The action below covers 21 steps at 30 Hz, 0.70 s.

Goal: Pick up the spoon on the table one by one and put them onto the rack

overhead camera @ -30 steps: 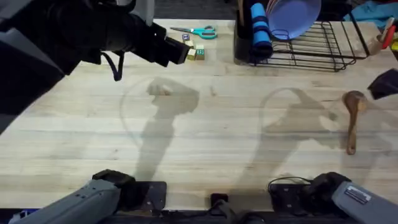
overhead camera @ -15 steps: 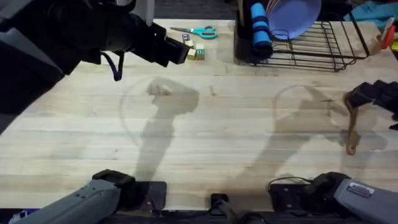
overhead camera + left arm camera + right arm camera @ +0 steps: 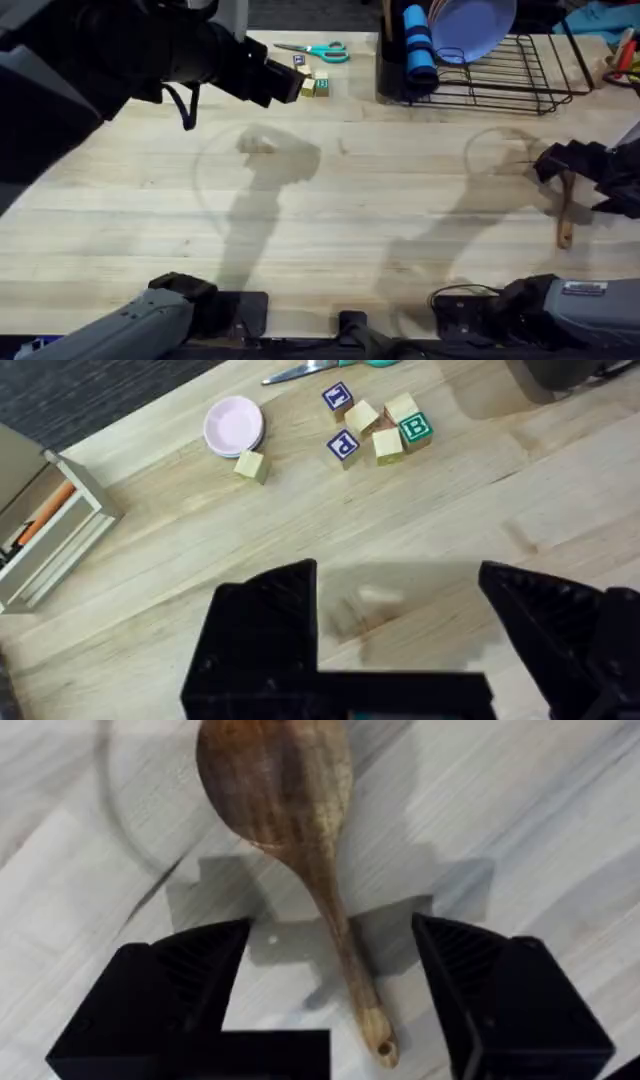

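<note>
The right end effector (image 3: 325, 990) is spread wide and holds nothing; in its wrist view the two black fingers (image 3: 175, 985) stand either side of the spoon (image 3: 290, 830), whose handle runs down the middle of the gap without touching either one. The spoon's long axis lies nearly square to the line between the fingers, bowl at the top of that frame, handle tip with its small hole at the bottom, so a straight close should catch the thin handle just below the bowl. Overhead, the right end effector (image 3: 580, 175) sits at the right edge of the frame over the spoon (image 3: 566, 215), the handle running toward the lower edge. The spoon lies flat on the bench (image 3: 330, 220), well apart from the rack (image 3: 500, 75) at the upper right, which is up and slightly left from it. The left end effector (image 3: 400, 630) hangs open and empty over bare bench at the upper left of the overhead view, far from the spoon, so the right arm is clearly the nearer. Readable writing: in the left wrist view the blocks (image 3: 375, 430) show "P", "B" and what looks like "I" or "T"; no brand can be read.
</note>
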### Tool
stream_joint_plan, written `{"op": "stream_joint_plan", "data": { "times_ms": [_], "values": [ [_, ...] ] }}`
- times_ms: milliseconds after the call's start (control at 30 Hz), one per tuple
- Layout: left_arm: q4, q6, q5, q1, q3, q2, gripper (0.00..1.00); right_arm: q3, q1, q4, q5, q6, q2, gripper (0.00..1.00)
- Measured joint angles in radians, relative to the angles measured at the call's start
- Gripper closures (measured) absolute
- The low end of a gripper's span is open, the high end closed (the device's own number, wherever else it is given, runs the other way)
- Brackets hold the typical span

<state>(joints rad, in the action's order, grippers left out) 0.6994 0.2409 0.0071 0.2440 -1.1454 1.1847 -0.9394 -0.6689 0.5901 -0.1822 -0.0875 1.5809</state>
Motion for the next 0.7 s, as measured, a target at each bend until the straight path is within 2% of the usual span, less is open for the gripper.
{"op": "stream_joint_plan", "data": {
  "times_ms": [567, 600, 633, 700],
  "values": [
    [0.0, 0.0, 0.0, 0.0, 0.0, 0.0, 0.008, -0.027, -0.01, -0.015, 0.053, 0.014, 0.049, 0.005],
    [0.0, 0.0, 0.0, 0.0, 0.0, 0.0, 0.008, -0.031, -0.014, -0.014, 0.08, 0.02, 0.056, 0.091],
    [0.0, 0.0, 0.0, 0.0, 0.0, 0.0, 0.007, -0.033, -0.012, -0.019, 0.097, 0.025, 0.056, 0.352],
    [0.0, 0.0, 0.0, 0.0, 0.0, 0.0, 0.007, -0.034, -0.012, -0.024, 0.095, 0.027, 0.058, 0.466]
  ]
}}
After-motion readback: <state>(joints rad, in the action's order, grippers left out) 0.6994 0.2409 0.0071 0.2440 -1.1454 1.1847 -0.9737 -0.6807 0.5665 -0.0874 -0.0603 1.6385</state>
